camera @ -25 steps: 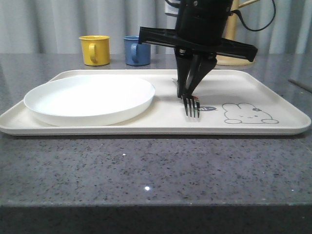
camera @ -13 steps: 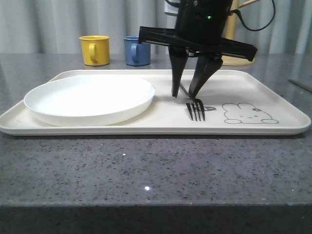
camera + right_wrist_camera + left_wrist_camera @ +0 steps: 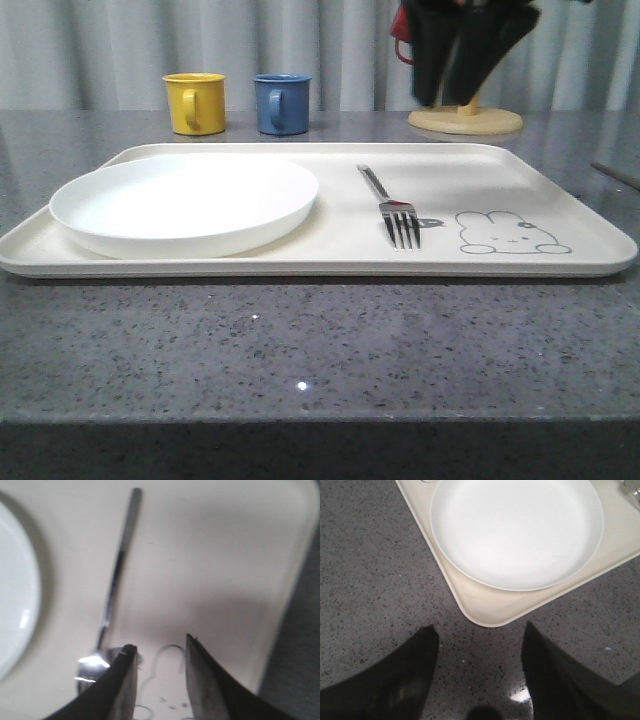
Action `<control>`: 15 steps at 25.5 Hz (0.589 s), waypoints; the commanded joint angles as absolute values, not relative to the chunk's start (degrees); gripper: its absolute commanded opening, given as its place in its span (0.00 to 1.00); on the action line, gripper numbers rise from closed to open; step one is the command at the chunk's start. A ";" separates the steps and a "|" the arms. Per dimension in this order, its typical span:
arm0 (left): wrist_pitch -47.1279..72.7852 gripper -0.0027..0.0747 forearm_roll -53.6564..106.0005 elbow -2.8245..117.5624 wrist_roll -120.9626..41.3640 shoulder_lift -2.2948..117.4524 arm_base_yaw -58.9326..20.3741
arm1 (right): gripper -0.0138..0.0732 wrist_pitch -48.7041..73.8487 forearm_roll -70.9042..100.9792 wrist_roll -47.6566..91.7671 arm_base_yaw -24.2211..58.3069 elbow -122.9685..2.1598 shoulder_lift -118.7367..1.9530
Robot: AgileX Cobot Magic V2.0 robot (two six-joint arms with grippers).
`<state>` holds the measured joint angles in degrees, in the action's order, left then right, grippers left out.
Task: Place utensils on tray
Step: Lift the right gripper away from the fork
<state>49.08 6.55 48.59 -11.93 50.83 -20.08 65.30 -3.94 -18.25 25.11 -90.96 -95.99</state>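
Grey speckled table (image 3: 300, 350), cream tray (image 3: 560, 190) on it. The fork (image 3: 398, 215) lies flat on the tray beside the plate (image 3: 185, 205). My right tool (image 3: 159, 652) hangs released, empty; dropping carelessly could nudge the fork askew.

My front camera is sitting low at the counter edge, facing forward across the cream rectangular tray (image 3: 560, 205). Both wrist cameras are looking steeply down from close above; the left one is sharing the round white plate (image 3: 516, 530) with it, the right one the silver fork (image 3: 112, 595).
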 commanded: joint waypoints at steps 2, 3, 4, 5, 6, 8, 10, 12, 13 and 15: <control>45.61 0.51 7.08 50.09 -11.31 50.53 -20.47 | 0.48 66.14 -7.23 -14.31 19.04 -88.31 -89.76; 45.61 0.51 7.08 50.09 -11.31 50.53 -20.47 | 0.48 66.25 -7.08 -12.78 17.51 -87.38 -89.14; 45.61 0.51 7.08 50.09 -11.31 50.53 -20.47 | 0.48 66.59 -6.86 -11.66 15.54 -86.51 -88.86; 45.61 0.51 7.08 50.09 -11.31 50.53 -20.47 | 0.48 66.98 -6.63 -10.79 13.92 -85.53 -88.78; 45.61 0.51 7.08 50.09 -11.31 50.53 -20.47 | 0.48 67.42 -6.12 -9.56 12.28 -84.83 -88.71; 45.61 0.51 7.08 50.09 -11.31 50.53 -20.47 | 0.48 67.67 -5.10 -7.99 9.10 -83.29 -88.71; 45.61 0.51 7.08 50.09 -11.31 50.53 -20.47 | 0.48 67.55 -4.00 -6.37 6.63 -82.09 -88.71; 45.61 0.51 7.08 50.09 -11.31 50.53 -20.47 | 0.48 67.48 -3.10 -5.02 4.53 -81.20 -88.71; 45.61 0.51 7.08 50.09 -11.31 50.53 -20.47 | 0.48 67.48 -2.74 -4.29 3.77 -80.80 -88.78; 45.61 0.51 7.08 50.09 -11.31 50.53 -20.47 | 0.48 67.54 -2.19 -3.04 2.49 -80.06 -88.89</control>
<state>49.08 6.55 48.59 -11.93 50.83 -20.08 68.25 -3.43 -6.45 5.16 -80.09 -91.29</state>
